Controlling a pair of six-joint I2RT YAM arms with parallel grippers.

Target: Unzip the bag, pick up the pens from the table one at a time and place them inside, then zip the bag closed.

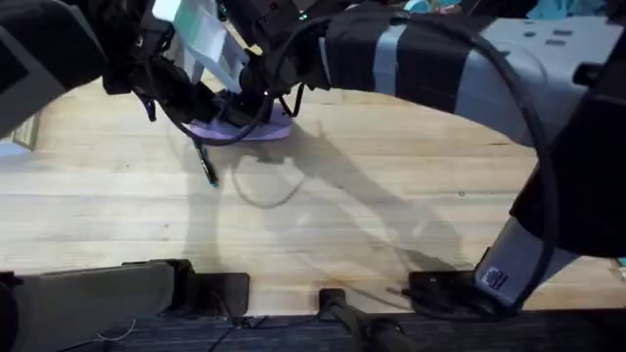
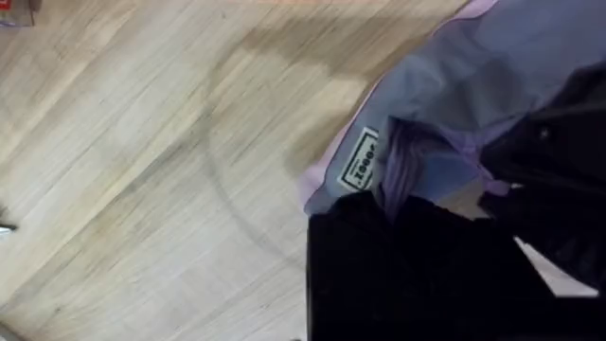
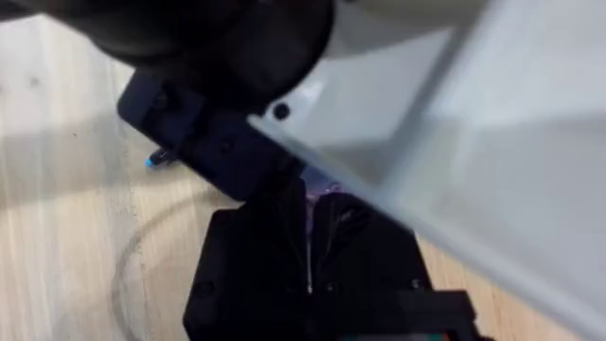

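Observation:
The lavender bag (image 1: pixel 266 129) lies on the table (image 1: pixel 411 196) at the far centre-left, and both arms meet over it. My left gripper (image 1: pixel 210 106) is at its left end. In the left wrist view the left gripper (image 2: pixel 398 204) is shut on a fold of the bag (image 2: pixel 473 85) beside a white label (image 2: pixel 359 161). My right gripper (image 1: pixel 256 93) reaches across from the right. In its wrist view the right gripper (image 3: pixel 308 204) has its fingers together on purple bag (image 3: pixel 327 185) fabric. One dark pen (image 1: pixel 205 164) with a blue tip lies just in front of the bag, seen again as the pen (image 3: pixel 159 158).
The faint curved shadow of an arm's cable shows on the wood in front of the bag. Bare tabletop runs wide toward the near edge and the right. The left arm's body (image 3: pixel 218 57) hangs close above the right gripper.

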